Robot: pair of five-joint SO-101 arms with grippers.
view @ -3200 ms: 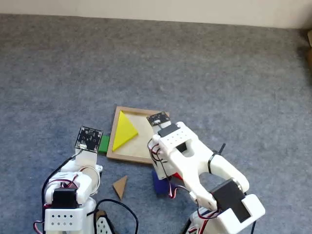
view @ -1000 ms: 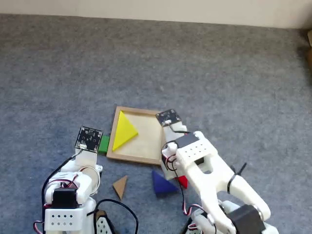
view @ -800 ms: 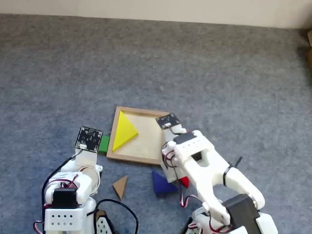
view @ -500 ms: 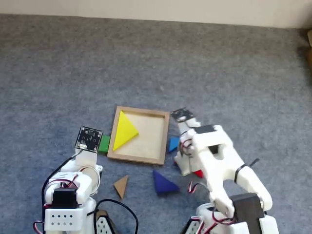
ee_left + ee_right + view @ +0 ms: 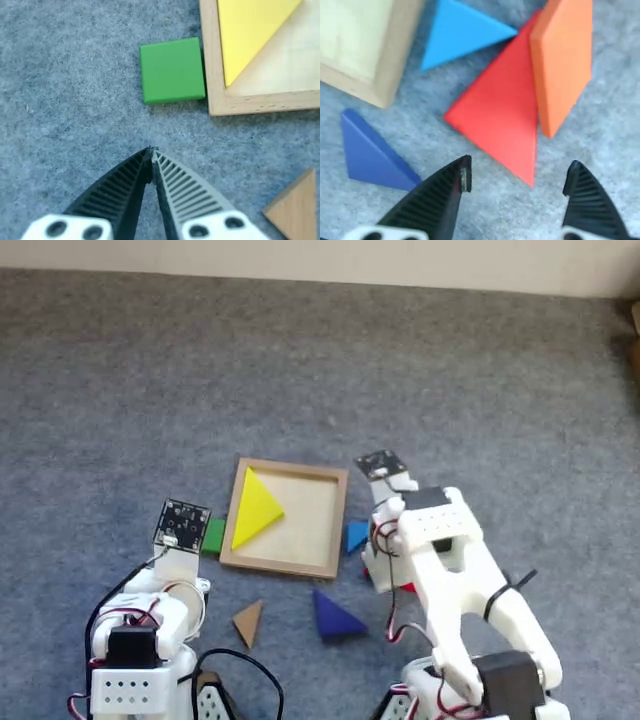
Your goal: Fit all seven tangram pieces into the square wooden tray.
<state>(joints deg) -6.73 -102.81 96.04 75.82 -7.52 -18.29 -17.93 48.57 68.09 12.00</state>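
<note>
The right gripper (image 5: 520,174) hangs with its jaws wide over a pointed corner of the red triangle (image 5: 502,117), which lies on the bench (image 5: 480,390) just outside the tray (image 5: 392,55). That triangle looks like the next pick. The orange piece (image 5: 562,60) touches one long edge and seems to overlap it, so the jaws should close on the free corner and lift straight up, or the orange piece may drag along. The tray holds one yellow triangle (image 5: 255,508), leaving room beside it. The light blue triangle (image 5: 460,32) sits between the tray and the red one, with the dark blue triangle (image 5: 370,155) near the tray's corner. The left gripper (image 5: 151,159) is closed and empty near the green square (image 5: 172,70), which is against the tray's outer wall; a tan triangle (image 5: 246,621) lies apart
</note>
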